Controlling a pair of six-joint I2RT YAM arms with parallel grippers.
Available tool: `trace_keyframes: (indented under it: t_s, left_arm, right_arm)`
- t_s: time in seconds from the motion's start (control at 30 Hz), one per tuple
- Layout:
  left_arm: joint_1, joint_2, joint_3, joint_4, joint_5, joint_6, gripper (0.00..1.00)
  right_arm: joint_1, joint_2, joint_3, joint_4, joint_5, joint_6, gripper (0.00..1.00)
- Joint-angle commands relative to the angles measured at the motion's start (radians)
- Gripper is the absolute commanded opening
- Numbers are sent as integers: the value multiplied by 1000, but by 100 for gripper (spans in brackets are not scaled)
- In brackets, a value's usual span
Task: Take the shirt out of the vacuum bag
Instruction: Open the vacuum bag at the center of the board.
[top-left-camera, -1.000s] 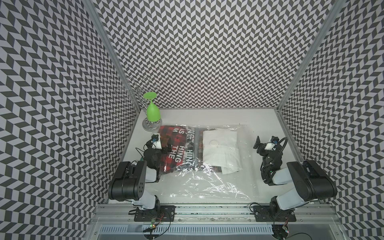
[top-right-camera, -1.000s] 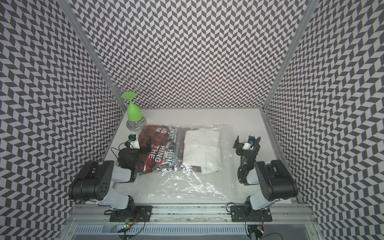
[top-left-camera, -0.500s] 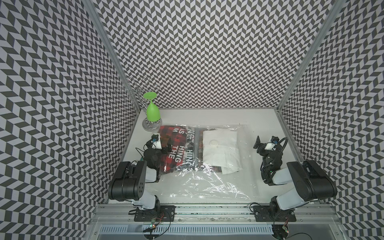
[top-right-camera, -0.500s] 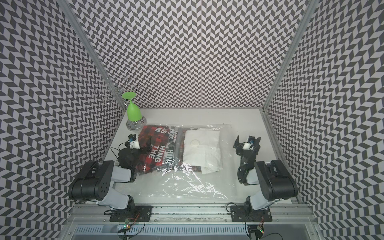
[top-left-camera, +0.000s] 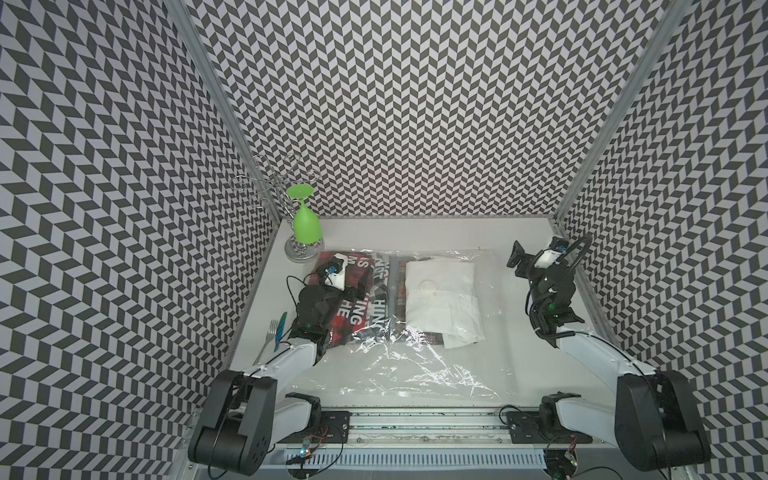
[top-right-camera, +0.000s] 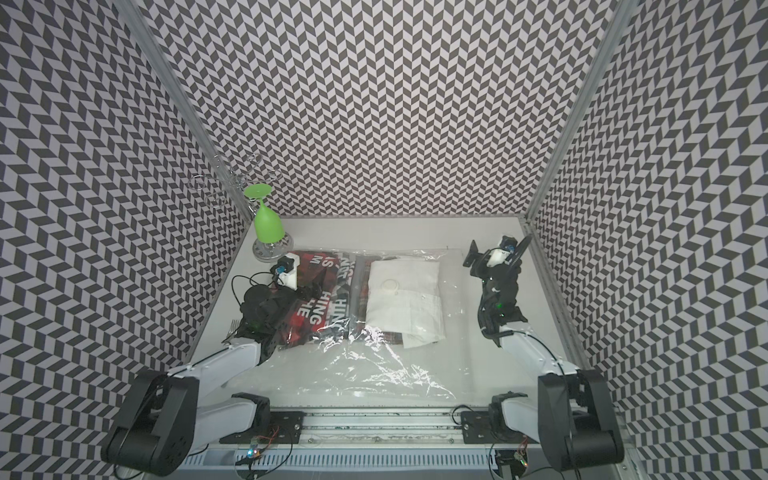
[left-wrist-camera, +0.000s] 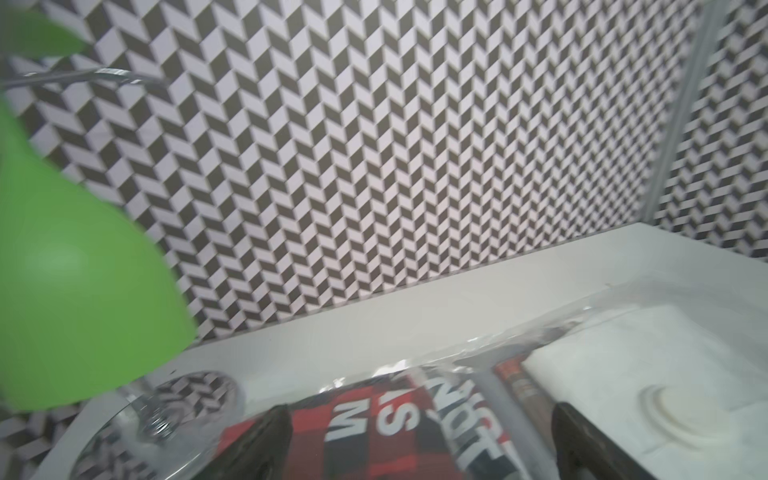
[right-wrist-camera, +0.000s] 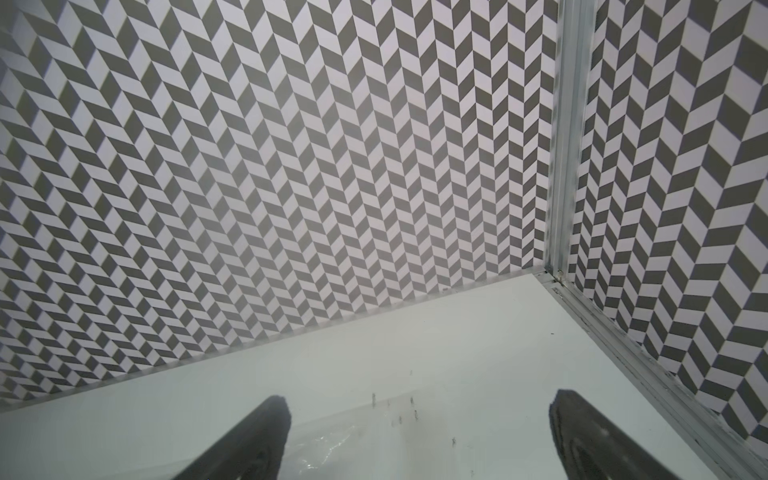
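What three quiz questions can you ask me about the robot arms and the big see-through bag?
1. True or false: the left gripper is shut on the vacuum bag.
2. What hangs upside down on the wire rack? A) green wine glass B) blue mug C) yellow spoon
3. Fill in: the folded shirt under the bag's round valve is ____.
Key: 1 false, its jaws stand open; 2 A; 3 white.

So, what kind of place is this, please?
Probably a robot test booth: a left arm and a right arm mounted on a metal rail, zigzag-patterned walls around a white table.
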Motion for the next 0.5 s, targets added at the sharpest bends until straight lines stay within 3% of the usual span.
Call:
trace_keyframes:
  t_s: [0.0, 0.1, 0.2, 0.33, 0.47]
  left_arm:
    - [-107, -87, 48, -187, -28, -105, 99]
    - [-224, -108, 127, -292, -24, -218, 99]
    - [-285, -71, 237, -451, -1, -352, 99]
    - [-299, 63, 415, -688, 22, -543, 99]
    - [-278, 339, 683, -918, 269, -624, 99]
  right_arm:
    - [-47, 19, 58, -285, -241, 171, 100]
    - [-97, 95, 171, -438, -403, 216, 99]
    - [-168, 194, 244, -558, -621, 217, 94]
    - [-260, 332, 227, -489, -879, 301, 88]
    - [-266, 452, 213, -366, -1063, 399, 68]
